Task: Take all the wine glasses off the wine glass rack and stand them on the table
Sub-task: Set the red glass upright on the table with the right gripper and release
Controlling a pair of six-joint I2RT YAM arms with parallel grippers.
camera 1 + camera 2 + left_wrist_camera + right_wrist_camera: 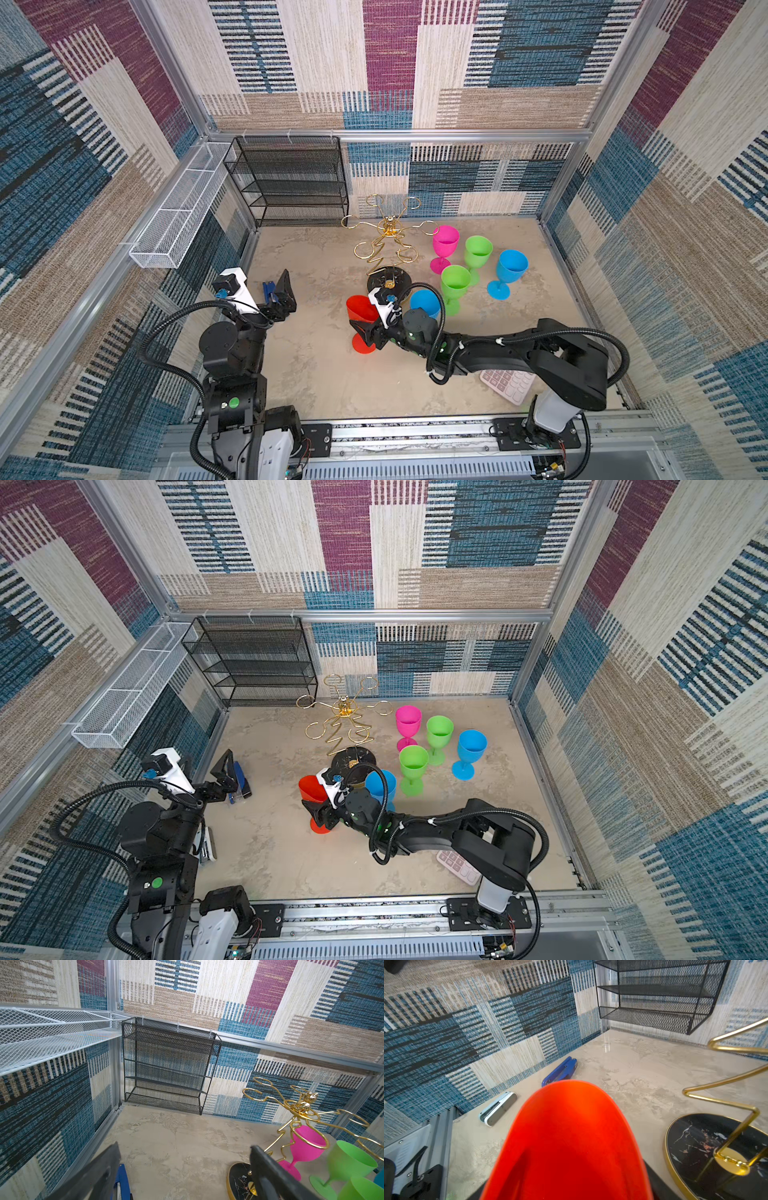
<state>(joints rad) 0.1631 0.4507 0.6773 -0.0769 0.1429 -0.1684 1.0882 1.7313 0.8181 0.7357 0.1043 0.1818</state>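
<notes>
The gold wire wine glass rack (388,245) (345,725) stands mid-table on its round black base (695,1136), and no glass hangs on any arm I can see. A red wine glass (359,309) (571,1136) is held upright just left of and in front of the base, its foot off the table. My right gripper (368,330) is shut on the lower part of its bowl. The bowl fills the right wrist view and hides the jaws. My left gripper (184,1147) (278,291) hangs open over bare table near the left wall, holding nothing.
Several pink, green and blue glasses (478,249) stand right of the rack, one blue glass (424,301) beside my right wrist. A blue stapler (269,291) lies by my left gripper, a white stapler (498,1108) nearer the front. Black mesh shelf (291,178), white basket (178,216), pink calculator (509,384).
</notes>
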